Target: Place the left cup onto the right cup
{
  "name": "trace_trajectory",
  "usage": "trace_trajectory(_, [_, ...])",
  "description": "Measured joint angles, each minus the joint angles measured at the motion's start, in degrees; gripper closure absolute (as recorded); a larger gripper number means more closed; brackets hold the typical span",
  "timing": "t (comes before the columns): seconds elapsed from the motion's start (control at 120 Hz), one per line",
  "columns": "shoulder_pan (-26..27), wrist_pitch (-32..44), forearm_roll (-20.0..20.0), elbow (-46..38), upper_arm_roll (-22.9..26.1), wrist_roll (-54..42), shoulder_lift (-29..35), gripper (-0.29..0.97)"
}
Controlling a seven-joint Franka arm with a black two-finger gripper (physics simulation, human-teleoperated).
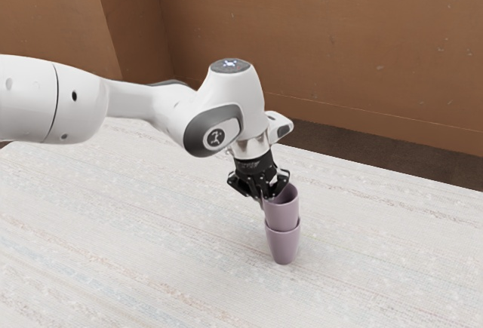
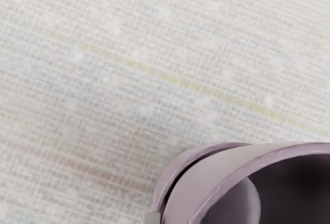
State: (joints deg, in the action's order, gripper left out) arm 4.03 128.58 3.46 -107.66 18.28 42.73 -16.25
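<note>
Two mauve cups stand nested on the table. The upper cup (image 1: pixel 284 204) sits tilted slightly inside the lower cup (image 1: pixel 283 242), which rests on the tabletop (image 1: pixel 151 252). My gripper (image 1: pixel 266 192) comes down from the exterior view's upper left, and its black fingers pinch the upper cup's rim on the side nearest the arm. In the wrist view the upper cup (image 2: pixel 221 180) lies just under the hand with its dark inside showing, and the lower cup's rim (image 2: pixel 166 187) curves around it.
The pale woven tabletop (image 2: pixel 129 80) stretches wide on all sides of the cups. Brown walls (image 1: pixel 339 34) stand behind the table's far edge. The white arm (image 1: pixel 113 105) spans the exterior view's left half.
</note>
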Motion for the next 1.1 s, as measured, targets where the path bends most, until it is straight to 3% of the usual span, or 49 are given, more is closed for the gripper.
trace_trajectory(0.083, [0.0, 0.1, -0.5, -0.4, 0.0, 0.0, 0.1, 0.78])
trace_trajectory(0.292, [0.2, 0.4, -1.4, -1.3, 0.0, 0.0, 0.5, 0.35])
trace_trajectory(0.475, [0.3, 0.5, -1.6, -1.9, 0.0, 0.1, 0.8, 0.15])
trace_trajectory(0.717, [0.3, 0.6, -1.6, -2.6, -0.1, 0.2, 1.6, 0.05])
trace_trajectory(1.1, [0.8, 0.3, -1.4, -4.6, -0.1, 0.4, 6.0, 0.01])
